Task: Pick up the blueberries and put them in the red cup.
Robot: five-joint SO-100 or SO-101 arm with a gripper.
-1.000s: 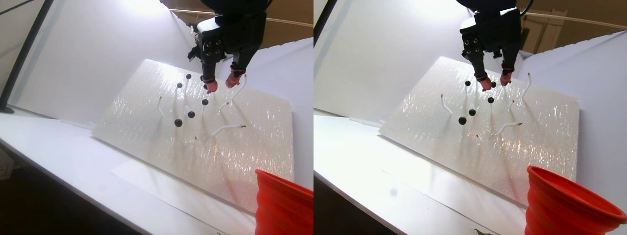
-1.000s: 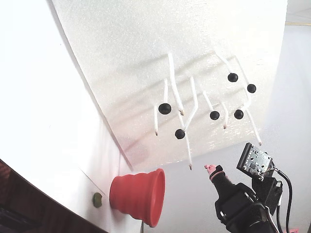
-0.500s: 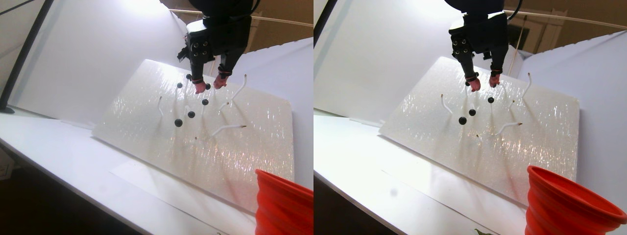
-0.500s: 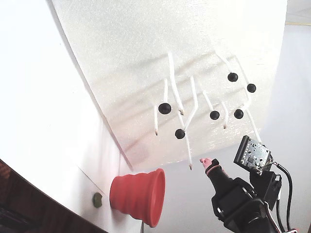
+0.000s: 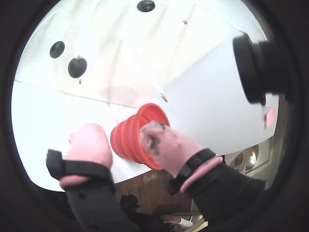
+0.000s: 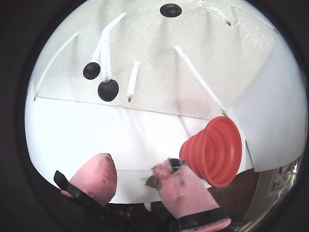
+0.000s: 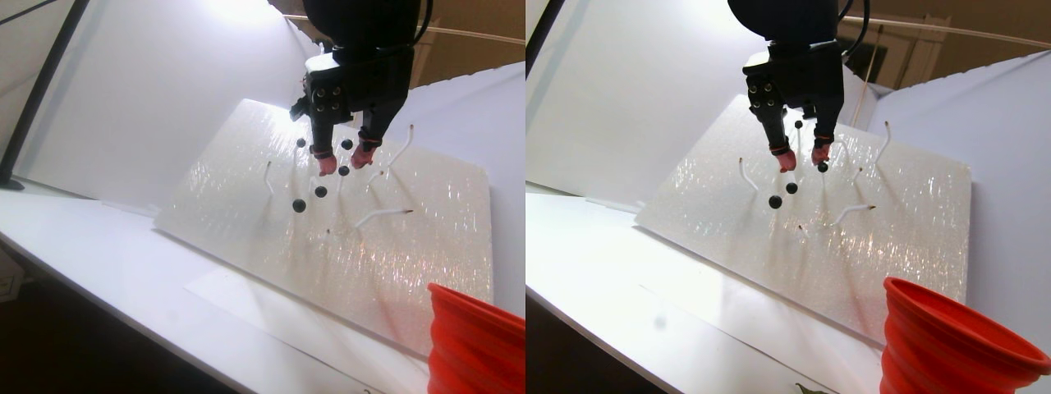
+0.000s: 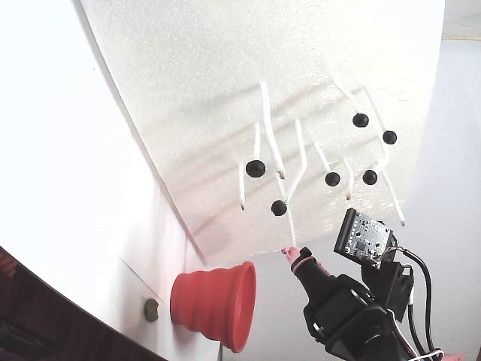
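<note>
Above the tilted white foam board (image 7: 246, 213), the gripper (image 7: 344, 160) hangs with pink fingertips (image 6: 99, 176) parted, holding nothing. Around it the blueberries (image 8: 255, 168) sit on white stems. A wrist view shows the red cup (image 6: 215, 150) whole, lying sideways.

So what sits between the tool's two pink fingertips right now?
Nothing is held: in a wrist view the open tool frames bare white tabletop; the blueberries are beyond it, and the red cup is off to the right.
</note>
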